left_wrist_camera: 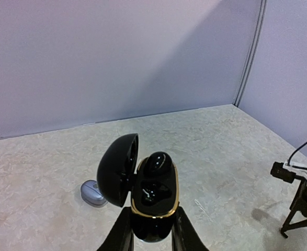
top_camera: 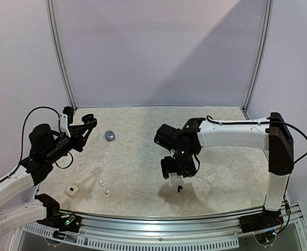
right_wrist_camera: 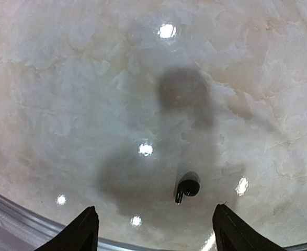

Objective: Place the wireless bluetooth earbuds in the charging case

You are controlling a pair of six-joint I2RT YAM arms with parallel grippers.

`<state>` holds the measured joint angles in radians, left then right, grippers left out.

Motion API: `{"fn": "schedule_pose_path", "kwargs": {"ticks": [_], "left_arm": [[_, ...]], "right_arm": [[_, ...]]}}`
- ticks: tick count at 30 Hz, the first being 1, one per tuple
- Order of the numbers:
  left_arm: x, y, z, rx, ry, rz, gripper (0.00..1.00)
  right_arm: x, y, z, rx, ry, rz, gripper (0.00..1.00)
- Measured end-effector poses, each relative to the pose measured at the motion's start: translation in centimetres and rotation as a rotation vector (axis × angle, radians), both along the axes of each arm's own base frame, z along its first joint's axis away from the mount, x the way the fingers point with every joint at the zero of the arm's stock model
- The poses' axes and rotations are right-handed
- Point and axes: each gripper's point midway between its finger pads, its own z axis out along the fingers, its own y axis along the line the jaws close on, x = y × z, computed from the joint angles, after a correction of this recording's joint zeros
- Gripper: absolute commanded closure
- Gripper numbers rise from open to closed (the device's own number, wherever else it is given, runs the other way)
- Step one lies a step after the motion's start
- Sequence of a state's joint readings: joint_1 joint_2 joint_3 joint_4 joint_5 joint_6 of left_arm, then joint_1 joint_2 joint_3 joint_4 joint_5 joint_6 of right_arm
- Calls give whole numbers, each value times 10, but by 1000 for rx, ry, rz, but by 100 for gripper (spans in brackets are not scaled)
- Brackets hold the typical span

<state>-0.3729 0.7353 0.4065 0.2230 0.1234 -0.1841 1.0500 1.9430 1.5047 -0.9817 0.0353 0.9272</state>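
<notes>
Case (left_wrist_camera: 153,230) open in L claw (left_wrist_camera: 152,212), earbud (left_wrist_camera: 157,163) inside

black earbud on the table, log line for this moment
left gripper: shut on open black case, raised | right gripper: open, above black earbud | earbud: on table, not grasped

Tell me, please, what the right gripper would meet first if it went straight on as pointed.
Likely the black earbud on the table, which lies between the open jaws of the right gripper, slightly off-centre; depth is unclear.
</notes>
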Motion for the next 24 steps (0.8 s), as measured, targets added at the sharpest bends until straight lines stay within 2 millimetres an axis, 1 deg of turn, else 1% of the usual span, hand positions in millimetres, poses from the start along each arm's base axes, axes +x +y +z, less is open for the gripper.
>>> {"fn": "schedule_pose_path", "kwargs": {"ticks": [2,4,6,8,10,12,15,18,22,24], "left_arm": [[0,0,0,0,0,0,100],[0,0,0,0,0,-1,100],[0,0,0,0,0,-1,100],[0,0,0,0,0,-1,100],[0,0,0,0,0,-2,100],[0,0,0,0,0,-2,100],[0,0,0,0,0,-2,100],[0,0,0,0,0,-2,100],[0,0,0,0,0,-2,100],[0,0,0,0,0,-2,100]], "right_arm": [[7,2,12,18,50,6,30],[9,0,14,12,107,6,33],[8,-8,7,-23,163,-7,36],[3,-17,-9,-71,230,-26,39],[1,-20,-21,-97,262,-39,40],[1,-20,-30,-111,271,-54,45],[2,-19,-35,-109,263,-78,51],[4,-17,-39,-102,259,-86,59],[0,-22,-53,-127,280,-94,60],[-2,-24,-55,-132,286,-95,62]]}}
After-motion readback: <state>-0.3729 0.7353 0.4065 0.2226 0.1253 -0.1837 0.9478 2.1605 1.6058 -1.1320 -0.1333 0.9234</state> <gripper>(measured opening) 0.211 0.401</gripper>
